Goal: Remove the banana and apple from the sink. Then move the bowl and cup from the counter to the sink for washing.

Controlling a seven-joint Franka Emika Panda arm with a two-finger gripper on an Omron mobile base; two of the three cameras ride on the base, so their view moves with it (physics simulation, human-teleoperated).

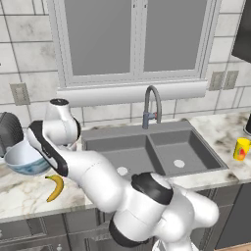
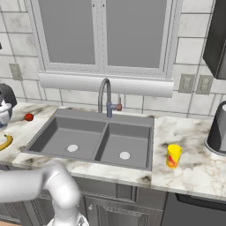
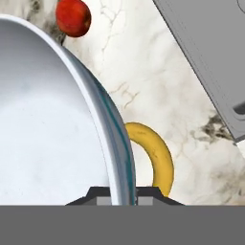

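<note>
— Gripping the bowl (image 3: 52, 129) by its rim, tool (image 3: 120, 195) pinched shut across the wall, one fingertip inside and one outside. Sat at the far left of the surface (image 1: 24, 196), about nine o'clock from the sink (image 1: 152, 152).

— Already out of the basins, the fruit?

— Looked so. Banana (image 1: 55, 188) lay on the marble at about five o'clock of the bowl; apple (image 2: 28, 117) rested near the sink's left edge, toward twelve o'clock of the bowl in the hand view. Cup (image 1: 241, 149) stood well apart, past the sink's right rim at three o'clock.

— Best handling, then?

— Judged wise: kept level, raised straight up before any sideways travel, since a one-sided rim hold could let a wide dish swing or slip.

— Room for moving?

— Sink's raised left edge needed clearing first; faucet (image 1: 152, 105) stood at the back, twelve o'clock of the divider, so a path low across the front seemed open. Both basins bare apart from the drains.
</note>
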